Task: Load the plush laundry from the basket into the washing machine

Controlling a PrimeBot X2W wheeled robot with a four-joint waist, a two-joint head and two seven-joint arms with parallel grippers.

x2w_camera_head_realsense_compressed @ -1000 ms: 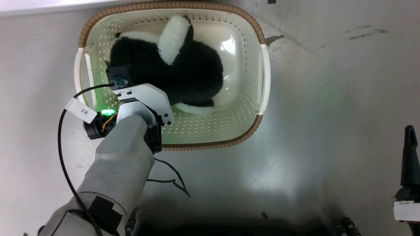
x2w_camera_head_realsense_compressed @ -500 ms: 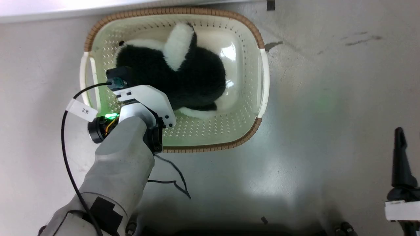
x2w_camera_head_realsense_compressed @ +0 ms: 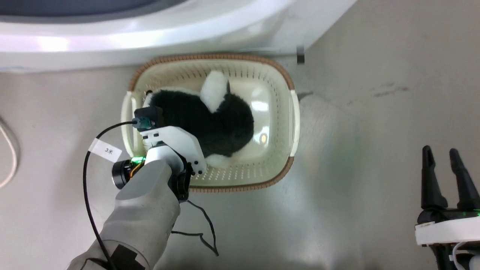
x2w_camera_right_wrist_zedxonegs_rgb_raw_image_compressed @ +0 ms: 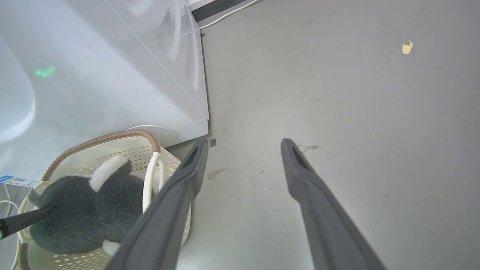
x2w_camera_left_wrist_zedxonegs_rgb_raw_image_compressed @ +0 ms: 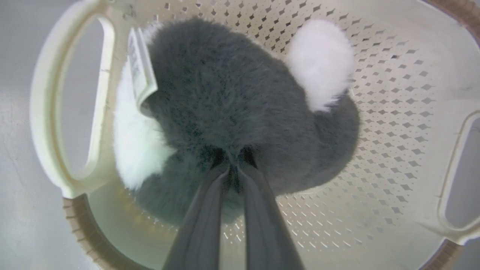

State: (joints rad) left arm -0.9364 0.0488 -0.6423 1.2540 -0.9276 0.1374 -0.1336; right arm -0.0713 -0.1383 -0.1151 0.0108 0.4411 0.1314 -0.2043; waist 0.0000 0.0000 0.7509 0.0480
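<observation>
Two fingers, left gripper [x2w_camera_left_wrist_zedxonegs_rgb_raw_image_compressed: 233, 169]: drawn almost together, tips sunk in black fur, a tuft pinched between them.
Load, plush [x2w_camera_left_wrist_zedxonegs_rgb_raw_image_compressed: 225, 105]: inside the basket [x2w_camera_head_realsense_compressed: 243, 186], toward its left handle [x2w_camera_left_wrist_zedxonegs_rgb_raw_image_compressed: 63, 112]. We cannot tell whether it sits on the basket bottom or hangs just off it.
Long axis: we read the plush as lying along the basket's length. One white end is by the left handle, and another white tuft stands up toward the far wall.
Idle side, right gripper [x2w_camera_head_realsense_compressed: 439, 150]: fingers spread wide with nothing between them, over bare floor [x2w_camera_head_realsense_compressed: 356, 210], well apart from the basket.
Nearer arm: the left, with its tips in the plush.
Target, washer [x2w_camera_head_realsense_compressed: 150, 33]: just beyond the basket's far rim. We cannot see its opening.
Bearing: we judge the plush must go up and forward, away from us, over that far rim.
Risk: the hold is on fur alone, so we expect it could slip.
</observation>
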